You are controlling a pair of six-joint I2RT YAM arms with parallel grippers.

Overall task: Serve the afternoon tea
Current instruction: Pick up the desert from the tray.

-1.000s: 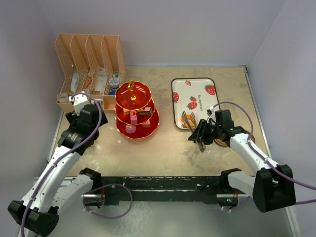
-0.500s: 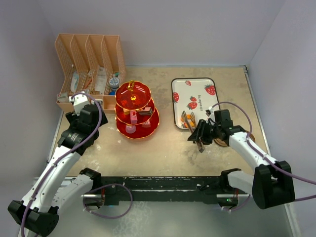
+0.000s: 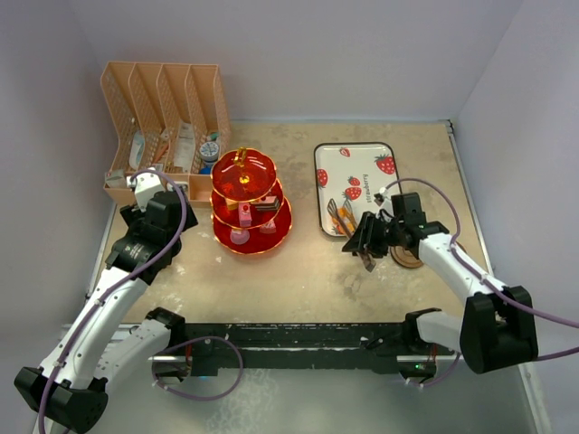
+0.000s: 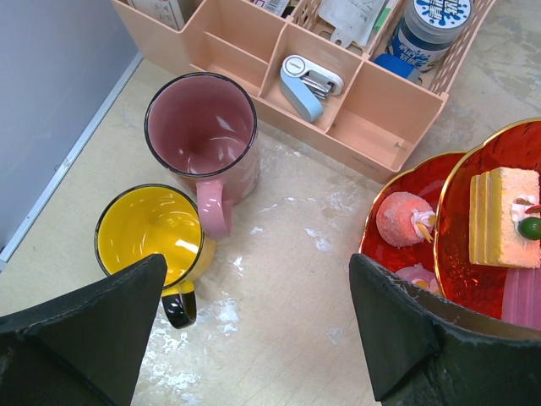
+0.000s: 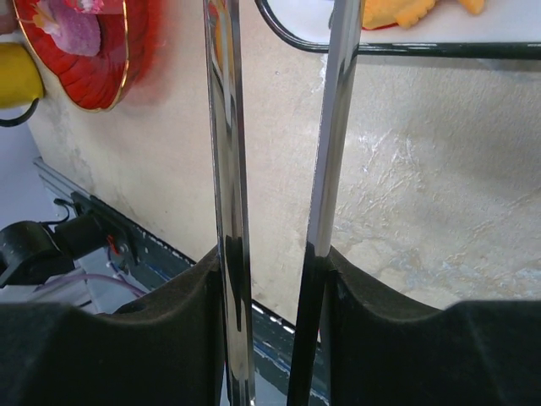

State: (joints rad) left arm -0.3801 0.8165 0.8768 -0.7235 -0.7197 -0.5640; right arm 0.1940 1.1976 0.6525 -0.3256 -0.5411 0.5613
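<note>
Right claw [image 5: 275, 288], clamped on metal tongs [image 5: 222, 152], has swung their tips over the tray's [image 3: 362, 167] near corner by the orange sweet [image 3: 347, 218], so pickup is likely next; left claw [image 4: 254, 317] gapes empty above pink mug [image 4: 203, 135] and yellow mug [image 4: 144, 233], beside the stand [image 3: 258, 167].

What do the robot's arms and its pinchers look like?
The left arm and the right arm are white tubes with chunky black joints. A thin purple cable loops along each one. The left gripper and right gripper each have two thick black fingers with a rough, matte surface.
</note>
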